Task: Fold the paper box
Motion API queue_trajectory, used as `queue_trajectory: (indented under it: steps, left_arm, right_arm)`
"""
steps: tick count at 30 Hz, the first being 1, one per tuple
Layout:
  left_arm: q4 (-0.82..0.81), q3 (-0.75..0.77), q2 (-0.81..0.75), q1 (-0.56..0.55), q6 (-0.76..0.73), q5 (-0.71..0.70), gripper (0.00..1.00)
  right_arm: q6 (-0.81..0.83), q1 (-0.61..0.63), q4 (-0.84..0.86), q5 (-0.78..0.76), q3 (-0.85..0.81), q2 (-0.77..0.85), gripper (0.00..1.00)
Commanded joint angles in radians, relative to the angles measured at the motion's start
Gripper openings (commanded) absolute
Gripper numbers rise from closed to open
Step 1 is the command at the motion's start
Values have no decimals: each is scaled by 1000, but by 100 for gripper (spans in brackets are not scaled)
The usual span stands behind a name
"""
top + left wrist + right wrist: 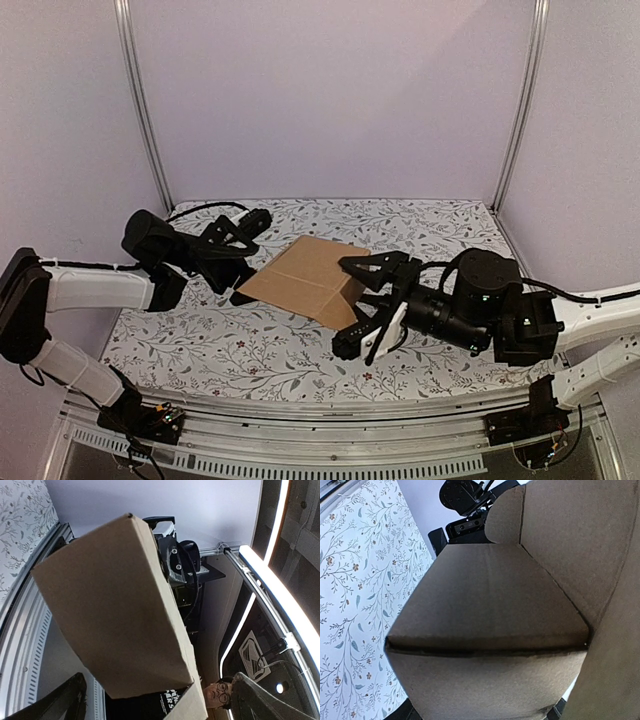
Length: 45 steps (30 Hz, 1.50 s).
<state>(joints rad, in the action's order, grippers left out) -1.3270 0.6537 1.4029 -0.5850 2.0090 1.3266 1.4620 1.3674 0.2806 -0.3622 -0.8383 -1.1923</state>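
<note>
Mid-frame, a half-folded plain brown cardboard paper box (305,275) is up in the air between two black grippers. The right gripper (368,300) is clamping its right end. The left gripper (246,258) is gaping wide beside it, so unsupported flaps may be springing back open.

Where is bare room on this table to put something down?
Free: the back of the table, between paper box and wall; the near strip between box and front rail. Crowded: the middle, where left gripper and right gripper flank the box.
</note>
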Motion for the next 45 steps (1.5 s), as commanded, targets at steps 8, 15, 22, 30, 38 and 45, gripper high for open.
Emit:
queue_trajectory:
  steps: [8,15,22,30,38,45]
  left_arm:
    - [-48,2,6,63,-144,-77,100]
    - [1032,122,-206,67,-993,-178,100]
    - [1599,265,-270,65,-1408,-417,100]
    - [1689,304,-285,26,-1512,-622,96]
    - [1708,333,-228,-56,-1547,-705,87]
    - [1706,334,-164,-99,-1559,-810,80]
  right_arm:
    - [-535,-86,-346,-28,16,176,47]
    - [-891,-205,-512,78,-13,203,47]
    - [-1162,-341,-575,302,-38,182,43]
    - [-1261,-409,-615,609,-92,75,43]
    - [-1266,-441,-469,718,-89,-100,38]
    - [-1229,-440,-395,716,-99,-186,37]
